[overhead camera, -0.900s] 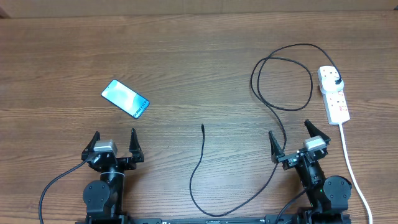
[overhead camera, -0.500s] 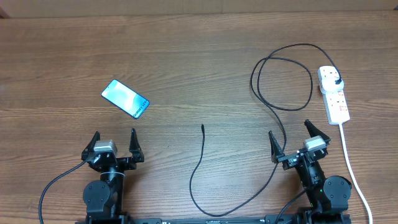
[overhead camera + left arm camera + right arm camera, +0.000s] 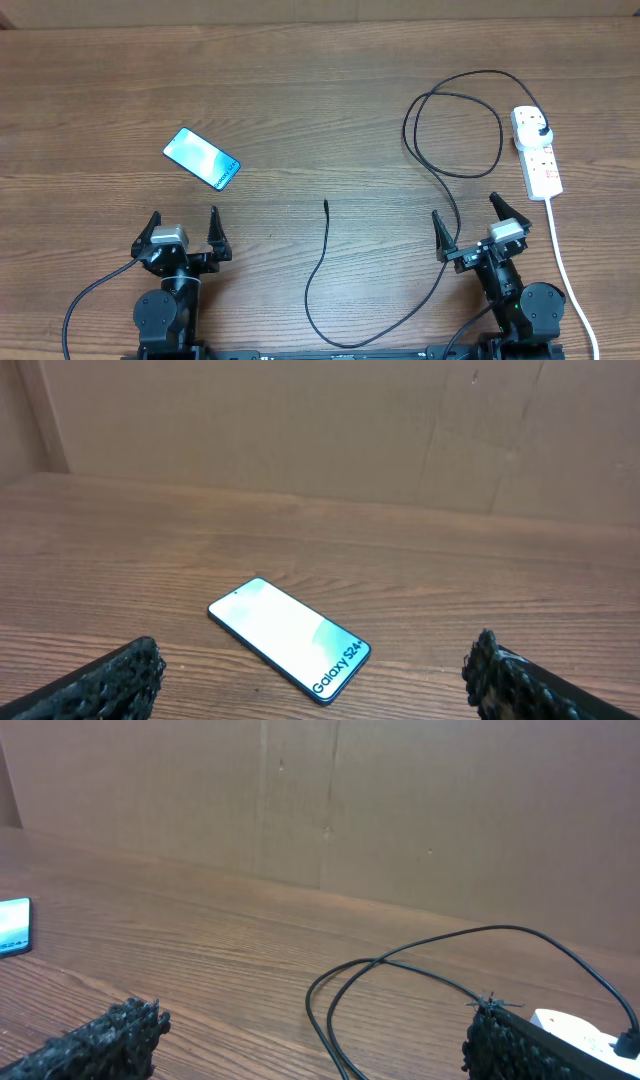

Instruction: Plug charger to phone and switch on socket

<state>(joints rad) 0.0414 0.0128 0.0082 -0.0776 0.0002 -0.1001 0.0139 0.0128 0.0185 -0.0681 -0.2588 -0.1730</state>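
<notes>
The phone (image 3: 202, 158) lies flat at the table's left with its light-blue screen lit; it also shows in the left wrist view (image 3: 288, 639), reading "Galaxy S24+". The black charger cable (image 3: 455, 215) loops from its plug in the white socket strip (image 3: 537, 152) at the right down to the front edge, and its connector tip (image 3: 326, 204) lies mid-table. My left gripper (image 3: 183, 233) is open and empty, near the front edge below the phone. My right gripper (image 3: 468, 222) is open and empty, with the cable loop (image 3: 400, 982) on the table between and beyond its fingers.
A white cord (image 3: 565, 260) runs from the socket strip toward the front right edge. A brown cardboard wall (image 3: 330, 430) stands behind the table. The strip's corner shows at the right wrist view's edge (image 3: 585, 1030).
</notes>
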